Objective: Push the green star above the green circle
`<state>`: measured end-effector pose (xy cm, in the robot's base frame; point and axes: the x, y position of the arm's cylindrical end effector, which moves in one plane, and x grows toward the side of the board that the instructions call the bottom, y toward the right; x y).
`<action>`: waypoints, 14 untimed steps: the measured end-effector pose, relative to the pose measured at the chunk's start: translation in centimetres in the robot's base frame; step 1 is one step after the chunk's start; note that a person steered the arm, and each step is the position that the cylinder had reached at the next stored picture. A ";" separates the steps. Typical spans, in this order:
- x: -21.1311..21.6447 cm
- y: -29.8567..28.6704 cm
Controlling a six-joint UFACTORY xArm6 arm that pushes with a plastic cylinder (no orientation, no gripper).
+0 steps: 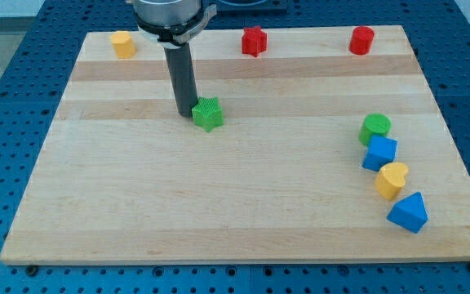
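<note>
The green star (208,113) lies on the wooden board (219,188), left of the middle and toward the view's top. The green circle (375,126) lies far to its right, at about the same height. My tip (184,112) stands just at the star's left side, touching it or nearly so. The dark rod rises from there to the arm at the view's top.
Below the green circle run a blue cube-like block (379,153), a yellow heart (392,180) and a blue triangular block (408,213). Along the board's top edge sit a yellow block (123,44), a red star (254,41) and a red block (362,40).
</note>
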<state>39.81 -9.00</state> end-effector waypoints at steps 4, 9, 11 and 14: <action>2.1 4.4; 0.7 11.6; 0.4 14.5; 0.4 19.5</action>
<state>40.25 10.45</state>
